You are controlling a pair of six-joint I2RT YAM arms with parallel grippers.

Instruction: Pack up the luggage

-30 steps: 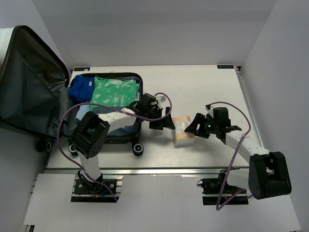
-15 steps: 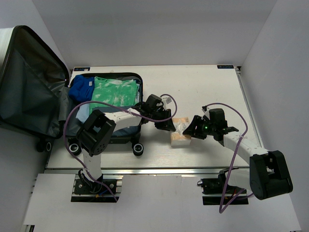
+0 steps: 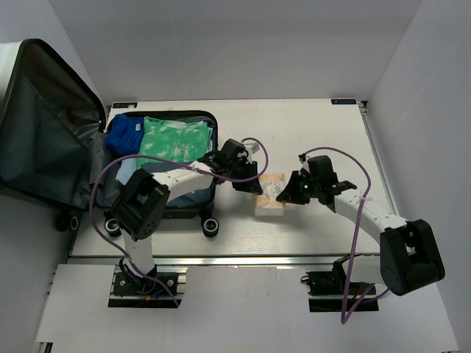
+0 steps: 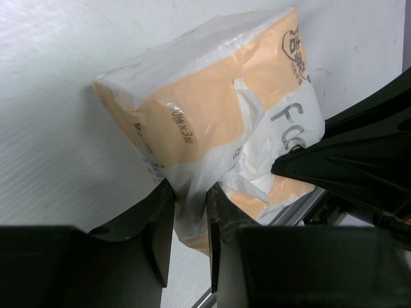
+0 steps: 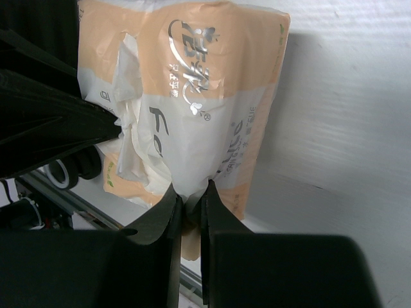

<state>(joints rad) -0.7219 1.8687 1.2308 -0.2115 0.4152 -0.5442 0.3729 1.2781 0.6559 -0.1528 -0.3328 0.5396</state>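
The left end effector [image 4: 189,192] and the right end effector [image 5: 189,194] each pinch a fold of crinkly film on opposite sides of a soft orange-and-white tissue pack [image 3: 269,201], which they are lifting off the white bench [image 3: 309,125] between them. Left of it the luggage [image 3: 44,140] lies open at the bench's left end, long axis near-to-far, black wheels nearest, grey-lined lid raised leftward. Its tray holds a crumpled blue cloth [image 3: 124,136] beside a green-and-white packet [image 3: 175,140].
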